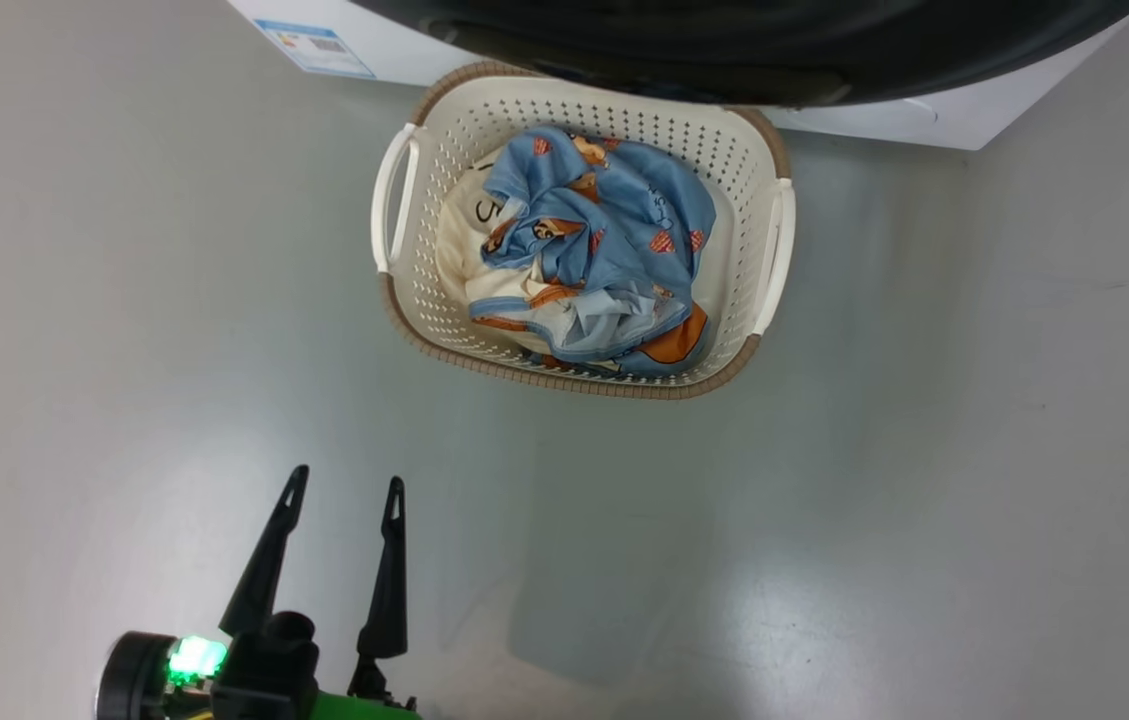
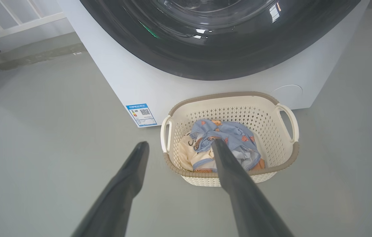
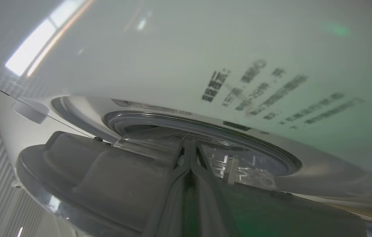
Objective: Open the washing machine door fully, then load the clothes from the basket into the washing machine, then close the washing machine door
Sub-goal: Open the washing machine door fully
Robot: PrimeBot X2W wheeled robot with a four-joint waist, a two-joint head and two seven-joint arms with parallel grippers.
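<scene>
Left claw (image 1: 346, 478) — fingers spread wide, empty. Clothes (image 1: 604, 230) heaped in basket (image 1: 584, 385), ahead of claw, slightly to its right; basket's long axis lies across reach. Right claw (image 3: 190, 144) pinched shut near washing machine door (image 1: 724, 40) — hold unclear. Left arm nearer clothes.

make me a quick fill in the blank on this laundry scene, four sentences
1. The clothes lie ____ the basket.
2. The left claw holds nothing and is ____.
3. The right claw, close to the machine's round opening, is ____.
4. The small label low on the washing machine front is coloured ____.

Missing words: inside; open; shut; blue
</scene>
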